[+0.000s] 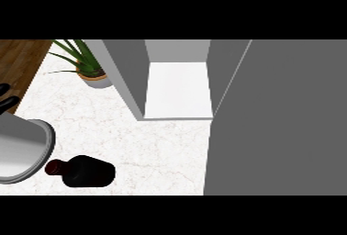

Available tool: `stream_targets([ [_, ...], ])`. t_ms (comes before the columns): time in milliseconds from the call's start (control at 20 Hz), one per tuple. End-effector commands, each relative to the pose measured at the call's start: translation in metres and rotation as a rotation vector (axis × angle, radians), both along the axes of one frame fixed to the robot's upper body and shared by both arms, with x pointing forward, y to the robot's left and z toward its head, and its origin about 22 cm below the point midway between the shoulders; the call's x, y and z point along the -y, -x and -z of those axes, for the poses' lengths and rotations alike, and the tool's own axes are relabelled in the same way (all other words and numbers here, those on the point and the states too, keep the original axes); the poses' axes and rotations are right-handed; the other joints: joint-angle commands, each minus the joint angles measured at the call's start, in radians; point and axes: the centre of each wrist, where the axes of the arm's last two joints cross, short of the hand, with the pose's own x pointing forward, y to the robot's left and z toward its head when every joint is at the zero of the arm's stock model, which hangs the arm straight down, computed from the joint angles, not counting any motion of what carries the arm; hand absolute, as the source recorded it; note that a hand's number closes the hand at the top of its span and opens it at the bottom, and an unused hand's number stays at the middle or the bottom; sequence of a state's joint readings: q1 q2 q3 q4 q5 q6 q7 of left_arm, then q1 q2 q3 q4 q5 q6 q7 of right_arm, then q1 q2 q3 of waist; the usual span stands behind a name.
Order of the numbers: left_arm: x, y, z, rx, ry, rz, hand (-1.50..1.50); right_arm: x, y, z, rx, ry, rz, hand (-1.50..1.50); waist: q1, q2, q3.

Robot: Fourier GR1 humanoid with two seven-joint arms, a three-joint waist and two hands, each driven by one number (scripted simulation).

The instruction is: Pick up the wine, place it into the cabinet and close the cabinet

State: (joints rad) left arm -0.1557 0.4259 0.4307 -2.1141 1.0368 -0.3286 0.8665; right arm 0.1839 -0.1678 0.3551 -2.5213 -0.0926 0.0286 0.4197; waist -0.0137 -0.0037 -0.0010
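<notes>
Wine bottle point(82, 171), dark, on pale marbled counter point(156, 147) near the view's lower edge, possibly lying on its side, just beside grey left forearm point(20, 147), left robot hand point(5, 98) at left edge, apart from the bottle, open or curled, cannot tell, cabinet point(129, 78) open, grey door point(278, 119) swung out at right, potted plant point(88, 69) behind.

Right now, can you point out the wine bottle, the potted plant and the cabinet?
wine bottle point(90, 172), head view, on its dark body.
potted plant point(97, 80), head view, on its pot.
cabinet point(132, 78), head view, on its grey left wall.
</notes>
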Motion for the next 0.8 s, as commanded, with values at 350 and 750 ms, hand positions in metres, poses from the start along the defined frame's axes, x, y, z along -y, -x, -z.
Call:
stream_targets([
  [350,-0.022,-0.008,0.073,-0.084,-0.056,0.005,-1.50,0.012,0.039,-0.030,0.062,-0.047,-0.020,-1.50,0.000,0.002,0.000],
  [750,-0.013,-0.013,0.101,-0.087,-0.078,0.035,-1.50,0.013,0.047,-0.043,0.085,-0.042,-0.011,-1.50,0.001,0.001,0.000],
])
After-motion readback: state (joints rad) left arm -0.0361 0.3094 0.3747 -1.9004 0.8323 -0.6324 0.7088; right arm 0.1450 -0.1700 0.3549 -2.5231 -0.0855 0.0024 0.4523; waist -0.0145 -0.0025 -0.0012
